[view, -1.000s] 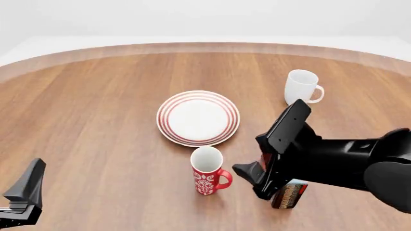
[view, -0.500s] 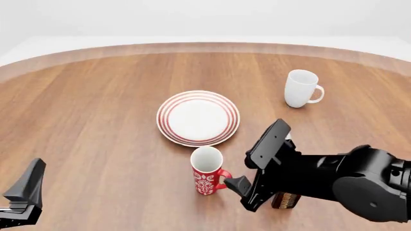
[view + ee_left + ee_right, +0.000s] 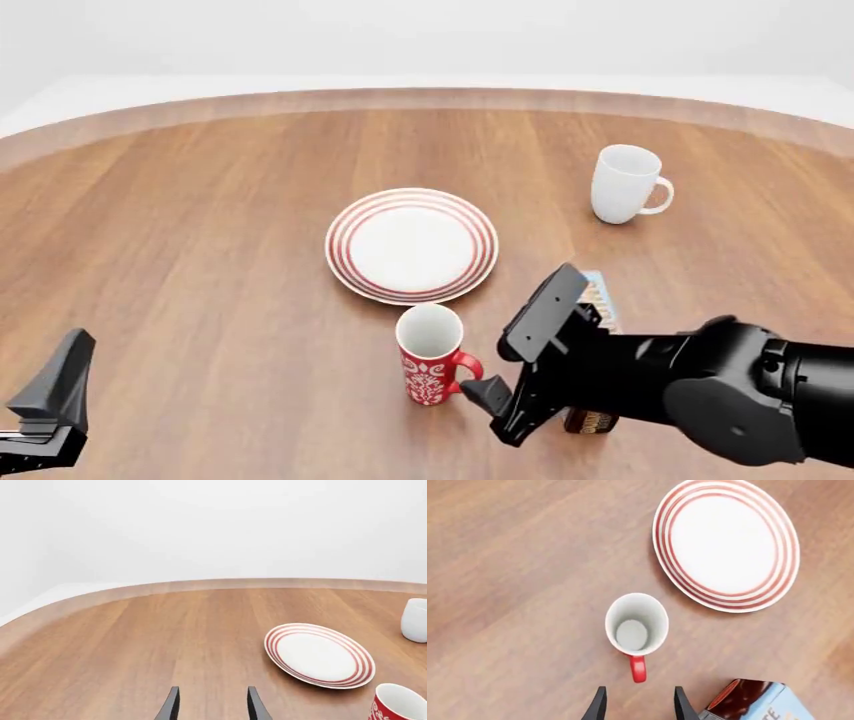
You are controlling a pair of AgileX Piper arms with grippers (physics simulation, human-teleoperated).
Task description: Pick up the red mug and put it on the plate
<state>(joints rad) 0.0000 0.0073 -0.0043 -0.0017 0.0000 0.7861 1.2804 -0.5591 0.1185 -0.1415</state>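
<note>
Wooden table [image 3: 200,250]: brown planked top with a curved far edge, carrying every item listed below.
Red mug [image 3: 430,355]: standing upright near the front, white floral pattern facing the viewer, white inside, loop handle pointing right; sitting just near of the plate and apart from it.
Plate [image 3: 411,245]: white with red rings at the rim, lying flat at mid-table with nothing on it.
White mug [image 3: 625,184]: standing upright far right, handle to the right, well apart from the rest.
Carton [image 3: 597,300]: light blue top with a dark lower part, mostly hidden behind the right arm, right of the red mug.
Right gripper [image 3: 637,705]: hovering just right of the red mug; fingers standing apart at a narrow gap, holding nothing, lined up with the handle, which is lying just ahead of the tips.
Left gripper [image 3: 210,707]: sitting at the near left edge, fingers parted and gripping nothing, well apart from the red mug.
</note>
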